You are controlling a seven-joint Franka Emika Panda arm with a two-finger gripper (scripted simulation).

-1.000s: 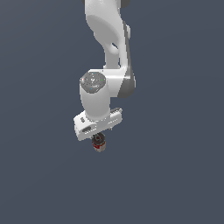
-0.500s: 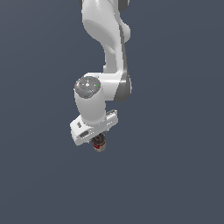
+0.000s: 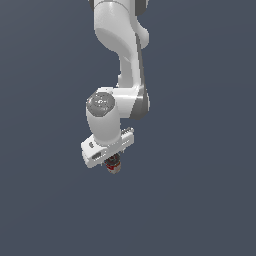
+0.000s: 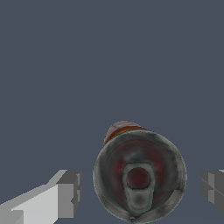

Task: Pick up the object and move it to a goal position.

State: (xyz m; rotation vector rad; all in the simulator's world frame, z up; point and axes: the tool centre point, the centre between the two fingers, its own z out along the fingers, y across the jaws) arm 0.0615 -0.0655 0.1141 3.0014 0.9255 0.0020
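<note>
Object (image 4: 139, 177), a tiny stubby can with a dark round top and red-and-white body, sits between the fingers of the end effector (image 3: 114, 166). The wrist view shows a gap between it and each finger pad (image 4: 70, 194), so the end effector is parted, not yet pinching. Centring it this way likely prepares a grasp. Around it is only plain grey.

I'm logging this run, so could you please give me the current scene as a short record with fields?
arm: one white Panda arm, reaching down
gripper: open, a finger on each side of the object
object: can-like, dark round top with a pull tab, red and white body
contact: wrist view shows gaps between fingers and object
surroundings: plain dark grey in both views
goal: no marker visible
</note>
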